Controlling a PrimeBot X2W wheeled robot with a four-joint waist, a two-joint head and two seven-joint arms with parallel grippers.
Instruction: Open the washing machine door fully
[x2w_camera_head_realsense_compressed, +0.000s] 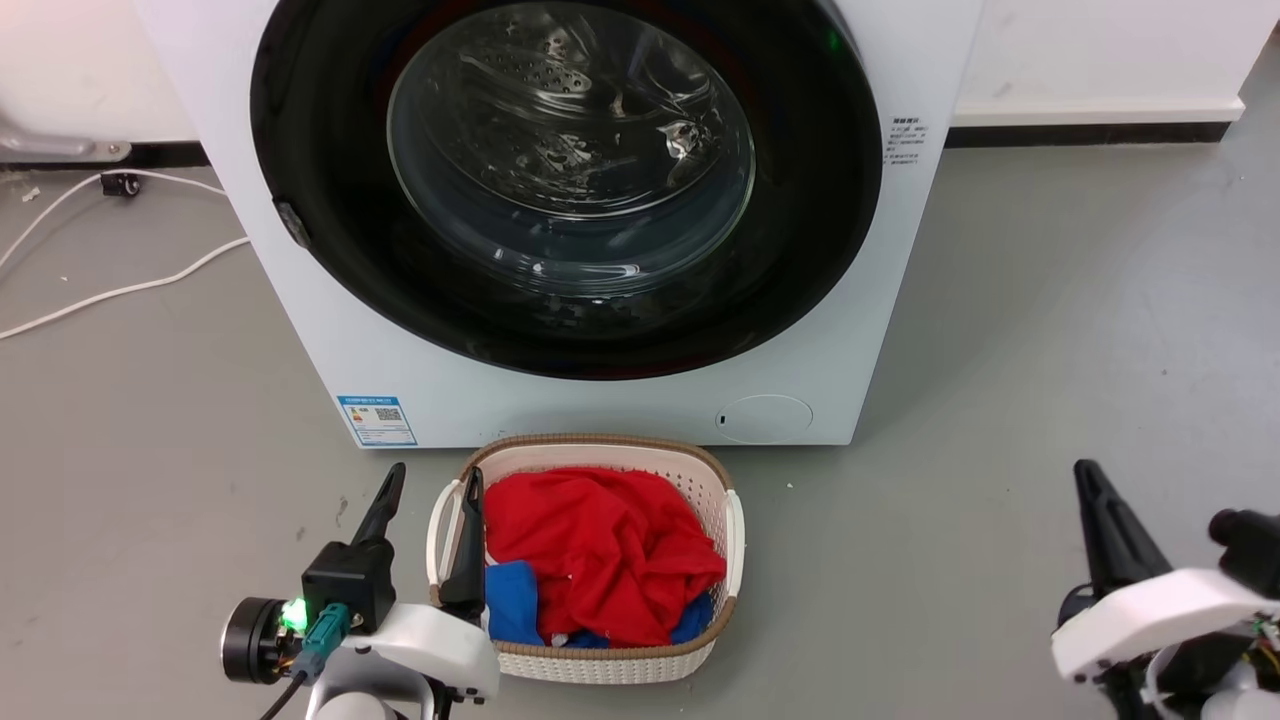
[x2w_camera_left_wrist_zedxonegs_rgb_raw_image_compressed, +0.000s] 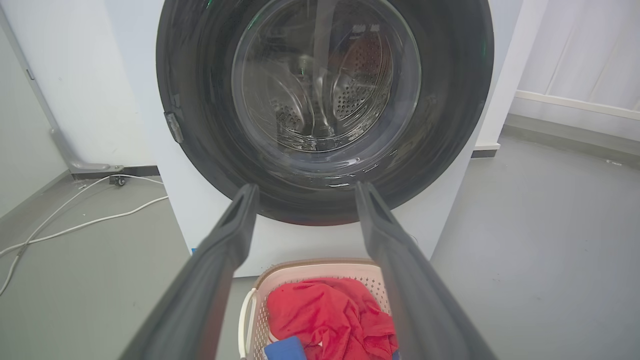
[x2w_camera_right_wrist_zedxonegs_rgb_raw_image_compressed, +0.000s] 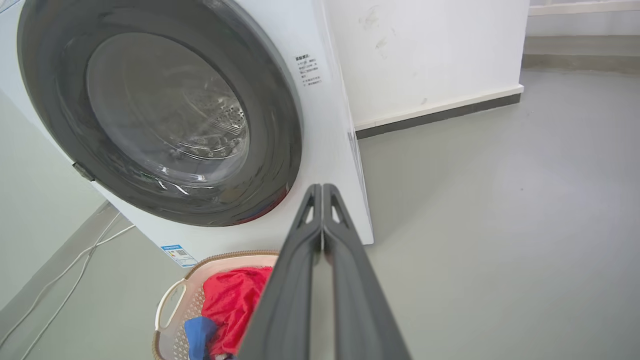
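Observation:
The washing machine door (x2w_camera_head_realsense_compressed: 800, 250) is a glossy black ring around a bulging clear glass bowl, lying flat against the white machine front, closed. A small grey catch (x2w_camera_head_realsense_compressed: 292, 222) sits on its left edge. The door (x2w_camera_left_wrist_zedxonegs_rgb_raw_image_compressed: 450, 100) fills the top of the left wrist view, beyond my open left gripper (x2w_camera_left_wrist_zedxonegs_rgb_raw_image_compressed: 306, 186), which holds nothing. In the head view the left gripper (x2w_camera_head_realsense_compressed: 436, 470) is held level, overlapping the basket's left rim. My right gripper (x2w_camera_head_realsense_compressed: 1088, 475) is at the lower right, well off the machine. Its wrist view shows the right gripper (x2w_camera_right_wrist_zedxonegs_rgb_raw_image_compressed: 317, 186) shut and empty, with the door (x2w_camera_right_wrist_zedxonegs_rgb_raw_image_compressed: 270, 125) to its upper left.
A white plastic basket (x2w_camera_head_realsense_compressed: 600, 445) with red and blue laundry stands on the grey floor right in front of the machine. White cables (x2w_camera_head_realsense_compressed: 120, 290) trail on the floor to the left. A small round white flap (x2w_camera_head_realsense_compressed: 765, 418) is low on the machine front. A wall runs behind.

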